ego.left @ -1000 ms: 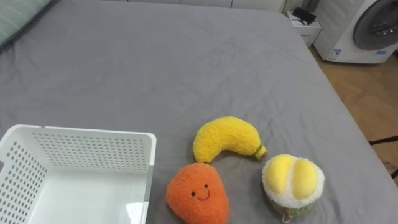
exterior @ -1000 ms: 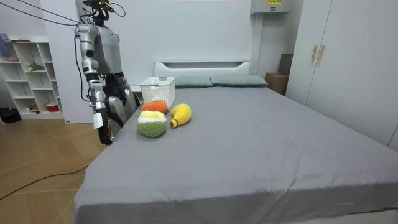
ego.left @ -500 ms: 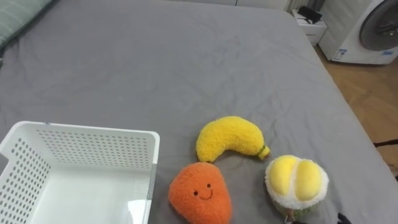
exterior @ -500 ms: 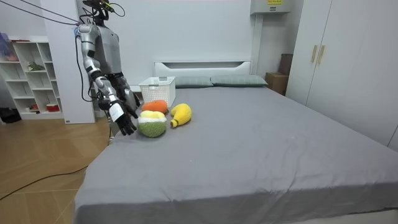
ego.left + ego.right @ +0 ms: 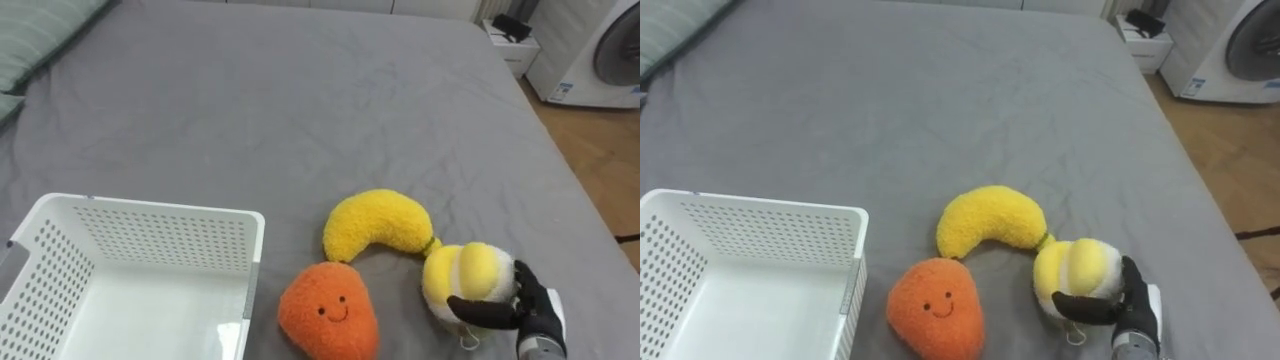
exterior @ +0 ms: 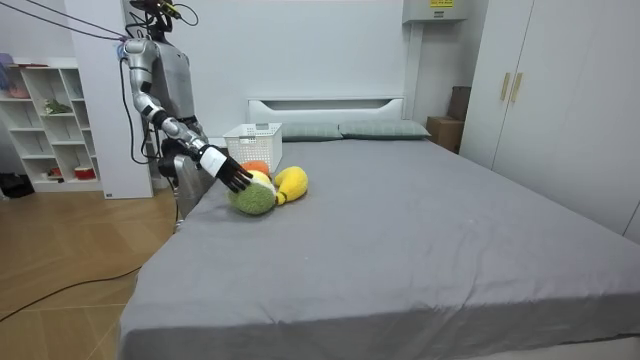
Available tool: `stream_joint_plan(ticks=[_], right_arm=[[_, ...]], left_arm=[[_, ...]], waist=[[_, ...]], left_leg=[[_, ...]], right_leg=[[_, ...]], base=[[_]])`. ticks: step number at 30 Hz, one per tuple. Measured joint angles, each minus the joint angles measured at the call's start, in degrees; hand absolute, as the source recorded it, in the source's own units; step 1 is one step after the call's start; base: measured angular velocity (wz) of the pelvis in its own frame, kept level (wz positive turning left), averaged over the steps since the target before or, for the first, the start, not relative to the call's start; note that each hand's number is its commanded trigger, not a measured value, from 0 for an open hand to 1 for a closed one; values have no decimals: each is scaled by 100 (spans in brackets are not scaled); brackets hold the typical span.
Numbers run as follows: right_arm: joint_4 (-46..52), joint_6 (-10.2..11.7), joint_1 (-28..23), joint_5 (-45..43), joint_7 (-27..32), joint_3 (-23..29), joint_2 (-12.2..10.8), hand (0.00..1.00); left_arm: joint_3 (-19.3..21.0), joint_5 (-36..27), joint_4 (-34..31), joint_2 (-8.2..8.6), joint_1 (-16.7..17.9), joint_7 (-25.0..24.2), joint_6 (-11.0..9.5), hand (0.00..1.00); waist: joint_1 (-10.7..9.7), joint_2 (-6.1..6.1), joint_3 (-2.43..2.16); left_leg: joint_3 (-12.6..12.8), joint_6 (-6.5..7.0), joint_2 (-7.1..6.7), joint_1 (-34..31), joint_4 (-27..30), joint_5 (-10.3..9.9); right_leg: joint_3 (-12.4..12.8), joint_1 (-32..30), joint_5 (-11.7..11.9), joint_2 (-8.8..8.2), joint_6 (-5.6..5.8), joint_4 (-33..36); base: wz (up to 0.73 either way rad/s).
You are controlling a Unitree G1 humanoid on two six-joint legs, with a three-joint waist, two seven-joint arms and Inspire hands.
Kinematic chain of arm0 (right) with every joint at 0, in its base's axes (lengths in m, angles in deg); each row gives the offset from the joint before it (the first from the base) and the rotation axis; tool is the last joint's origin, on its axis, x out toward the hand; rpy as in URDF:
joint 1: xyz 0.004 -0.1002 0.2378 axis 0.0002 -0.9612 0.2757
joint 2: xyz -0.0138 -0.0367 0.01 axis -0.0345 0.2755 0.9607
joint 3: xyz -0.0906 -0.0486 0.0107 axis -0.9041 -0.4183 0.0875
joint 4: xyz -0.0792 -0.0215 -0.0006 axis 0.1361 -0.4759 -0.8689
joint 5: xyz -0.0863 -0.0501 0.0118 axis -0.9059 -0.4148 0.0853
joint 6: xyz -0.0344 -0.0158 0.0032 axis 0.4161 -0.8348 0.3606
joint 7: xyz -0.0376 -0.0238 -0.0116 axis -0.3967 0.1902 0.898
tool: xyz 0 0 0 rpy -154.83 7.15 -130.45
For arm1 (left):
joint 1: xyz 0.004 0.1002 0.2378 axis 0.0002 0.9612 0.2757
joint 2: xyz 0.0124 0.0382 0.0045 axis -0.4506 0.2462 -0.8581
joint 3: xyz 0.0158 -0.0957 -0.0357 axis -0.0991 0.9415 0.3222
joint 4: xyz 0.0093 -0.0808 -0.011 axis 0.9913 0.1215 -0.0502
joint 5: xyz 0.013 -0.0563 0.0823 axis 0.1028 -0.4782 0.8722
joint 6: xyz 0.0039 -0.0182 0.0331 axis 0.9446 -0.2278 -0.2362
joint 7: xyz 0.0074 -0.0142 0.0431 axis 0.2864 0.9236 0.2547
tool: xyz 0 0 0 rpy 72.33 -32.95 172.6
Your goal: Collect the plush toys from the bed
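Three plush toys lie on the grey bed [image 5: 250, 110]: a yellow banana [image 5: 375, 222], an orange smiling carrot-like toy [image 5: 328, 312], and a round yellow and green fruit [image 5: 465, 272]. My right hand [image 5: 525, 305] comes in from the lower right. Its thumb lies across the front of the round fruit and its fingers wrap the toy's right side, tipping the fruit toward the banana. A white perforated basket [image 5: 150, 205] stands on the bed left of the toys. In the room view I stand at the bedside with my right hand [image 6: 232, 175] stretched out to the round fruit [image 6: 255, 200].
A striped pillow [image 5: 40, 40] lies at the bed's far left corner. Past the bed's right edge are wooden floor [image 5: 600, 150], a washing machine [image 5: 600, 50] and a small white stand [image 5: 510, 35]. Open grey sheet spreads beyond the toys.
My right arm has swung up from my side and over the bed, and the hand has come up against the round fruit, tipping it to the left. The eye views have shifted slightly.
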Motion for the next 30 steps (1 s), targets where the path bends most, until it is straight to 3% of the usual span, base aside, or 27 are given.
stream_joint_plan(ticks=[14,19,30], right_arm=[[219,-9,2,-236,-70,-187,-3,0],[-140,-12,2,-654,-54,-173,-2,0],[-786,-11,13,-675,19,53,63,0]], left_arm=[[-250,9,-47,-46,53,14,92,0],[-246,11,-163,-61,96,14,132,0],[-186,98,-214,-115,186,-96,148,0]], waist=[[-8,-26,-14],[-9,-66,-2],[-9,-105,2]], left_leg=[[-11,0,-6,0,4,0],[-14,0,-4,0,1,0],[-32,0,-15,-7,-4,0]], right_leg=[[-10,-2,0,0,-1,0],[-9,0,1,2,-1,-4],[-47,13,0,-4,1,-26]], base=[[0],[0],[1]])
